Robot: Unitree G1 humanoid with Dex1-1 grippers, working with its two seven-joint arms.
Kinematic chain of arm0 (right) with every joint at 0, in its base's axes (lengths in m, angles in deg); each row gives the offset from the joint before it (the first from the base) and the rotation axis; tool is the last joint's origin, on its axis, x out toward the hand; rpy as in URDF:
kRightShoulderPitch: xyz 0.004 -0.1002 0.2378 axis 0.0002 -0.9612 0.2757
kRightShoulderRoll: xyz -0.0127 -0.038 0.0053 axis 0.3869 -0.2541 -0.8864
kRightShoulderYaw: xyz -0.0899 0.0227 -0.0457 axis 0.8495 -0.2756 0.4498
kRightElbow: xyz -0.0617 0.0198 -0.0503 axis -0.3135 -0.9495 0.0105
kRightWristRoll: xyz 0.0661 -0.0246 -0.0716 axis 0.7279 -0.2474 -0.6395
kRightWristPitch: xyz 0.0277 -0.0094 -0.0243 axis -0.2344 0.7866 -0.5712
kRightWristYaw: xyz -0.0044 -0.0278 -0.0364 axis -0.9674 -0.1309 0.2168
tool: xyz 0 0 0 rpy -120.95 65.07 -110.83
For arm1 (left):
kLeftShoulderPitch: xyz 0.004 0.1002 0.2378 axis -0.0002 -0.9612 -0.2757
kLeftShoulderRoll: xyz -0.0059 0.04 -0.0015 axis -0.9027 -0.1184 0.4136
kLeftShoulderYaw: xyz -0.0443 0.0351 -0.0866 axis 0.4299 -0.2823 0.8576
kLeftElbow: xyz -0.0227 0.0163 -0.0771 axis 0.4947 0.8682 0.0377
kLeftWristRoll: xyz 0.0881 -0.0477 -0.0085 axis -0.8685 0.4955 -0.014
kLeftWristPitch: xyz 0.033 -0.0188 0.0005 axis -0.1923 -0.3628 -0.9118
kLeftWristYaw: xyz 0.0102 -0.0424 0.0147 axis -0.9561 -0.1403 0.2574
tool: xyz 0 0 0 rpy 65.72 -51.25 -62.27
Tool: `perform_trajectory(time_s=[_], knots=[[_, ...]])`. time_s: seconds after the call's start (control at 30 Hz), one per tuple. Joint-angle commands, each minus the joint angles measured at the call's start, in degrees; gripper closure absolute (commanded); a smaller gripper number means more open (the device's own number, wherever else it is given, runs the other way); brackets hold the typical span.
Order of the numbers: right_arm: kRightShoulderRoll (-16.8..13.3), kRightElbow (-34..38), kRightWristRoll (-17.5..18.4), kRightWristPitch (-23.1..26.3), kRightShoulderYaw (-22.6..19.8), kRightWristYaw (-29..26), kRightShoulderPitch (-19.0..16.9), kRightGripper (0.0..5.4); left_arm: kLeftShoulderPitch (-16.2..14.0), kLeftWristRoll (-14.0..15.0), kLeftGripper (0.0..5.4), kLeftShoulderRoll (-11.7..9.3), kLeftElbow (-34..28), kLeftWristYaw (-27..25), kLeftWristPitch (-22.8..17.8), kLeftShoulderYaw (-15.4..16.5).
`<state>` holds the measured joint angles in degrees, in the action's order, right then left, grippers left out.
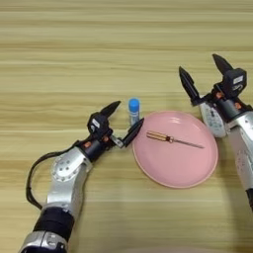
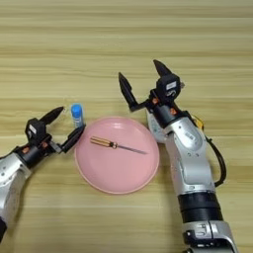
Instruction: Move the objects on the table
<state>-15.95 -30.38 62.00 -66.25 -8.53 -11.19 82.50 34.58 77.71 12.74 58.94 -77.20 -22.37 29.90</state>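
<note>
So, quick count from my end:
- One screwdriver (image 1: 170, 139), amber handle and thin dark shaft, lying flat on the one round pink plate (image 1: 197, 173).
- One blue glue stick (image 1: 134, 109), upright on the striped wood table (image 1: 123, 49), just left of the plate.
- My left gripper (image 1: 122, 121) is spread wide around the glue stick.
- My right gripper (image 1: 205, 74) is also splayed, holding nothing, above a white remote (image 1: 211, 121).
</note>
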Motion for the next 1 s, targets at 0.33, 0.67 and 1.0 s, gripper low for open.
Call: perform_trajectory(time_s=[0.33,0.67,1.0], knots=[[0.16,-1.06,-0.35,-1.31,-0.45,0.42,1.34,0.00,1.30,2.93,0.02,0.66,-5.97,3.38,1.55,3.18],[0.08,-1.30,-0.39,-1.30,-0.34,0.21,1.43,0.00,4.00,-3.41,0.02,0.50,-2.24,12.35,7.49,4.71],[0.03,-2.03,-0.88,-1.64,0.04,-0.08,1.77,0.00,9.16,-5.09,0.02,-0.58,5.58,22.57,8.52,9.05]])
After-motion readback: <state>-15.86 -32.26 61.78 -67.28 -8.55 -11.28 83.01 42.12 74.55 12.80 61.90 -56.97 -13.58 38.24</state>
